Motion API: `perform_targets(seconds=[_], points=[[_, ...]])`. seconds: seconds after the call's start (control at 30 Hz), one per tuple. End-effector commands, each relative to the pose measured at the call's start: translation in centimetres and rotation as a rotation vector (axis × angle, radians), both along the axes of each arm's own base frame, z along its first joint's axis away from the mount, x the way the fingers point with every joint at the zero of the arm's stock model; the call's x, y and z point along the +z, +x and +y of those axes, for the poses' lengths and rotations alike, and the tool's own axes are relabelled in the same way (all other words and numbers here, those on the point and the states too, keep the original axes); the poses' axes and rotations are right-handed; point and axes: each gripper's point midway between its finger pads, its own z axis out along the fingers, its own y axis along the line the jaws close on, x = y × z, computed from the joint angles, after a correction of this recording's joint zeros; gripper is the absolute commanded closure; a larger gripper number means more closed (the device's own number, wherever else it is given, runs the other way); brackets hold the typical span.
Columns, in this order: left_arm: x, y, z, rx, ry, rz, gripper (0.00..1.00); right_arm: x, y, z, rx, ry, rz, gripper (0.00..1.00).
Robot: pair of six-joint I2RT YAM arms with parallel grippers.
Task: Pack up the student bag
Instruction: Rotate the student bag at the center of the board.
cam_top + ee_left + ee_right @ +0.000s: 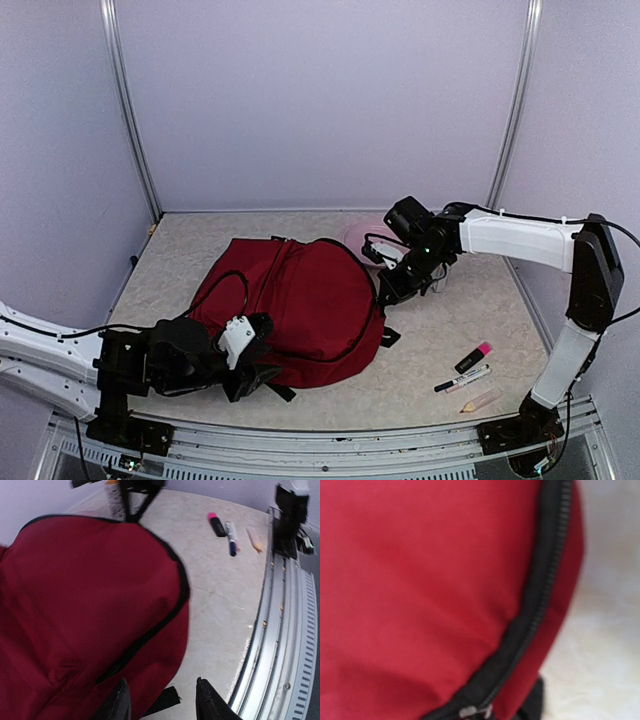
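Your left gripper has its fingers apart and nothing clamped. The near edge of the student bag sits just beside the left finger, and a black strap end lies on the table in the gap. Your right gripper is closed. It is at the bag's opposite side, hard against red fabric beside the black zip, with a metal pull low in the right wrist view. You cannot tell whether it pinches any cloth. The bag lies flat between the two grippers. Its longer span runs roughly from one gripper to the other, across the table; which end is its top cannot be told. Outward from the right fingers, toward the arm bases, lie a pink-capped highlighter, a marker and a pale stick, well apart from the bag. Beyond the right gripper, a pink object shows at the bag's far edge.
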Motion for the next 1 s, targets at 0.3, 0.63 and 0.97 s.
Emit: perform_targets(seconds=[0.3, 0.63, 0.97], points=[[-5.0, 15.4, 14.1, 0.807, -0.268, 0.314, 0.63, -1.4, -8.9, 7.5, 0.226, 0.156, 0.096, 1.00], [4.7, 25.3, 13.0, 0.774, -0.445, 0.182, 0.53, 1.9, -17.4, 18.4, 0.468, 0.440, 0.204, 1.00], [13.6, 10.9, 6.9, 0.402, -0.430, -0.149, 0.54, 0.1, -15.3, 15.8, 0.351, 0.410, 0.204, 1.00]])
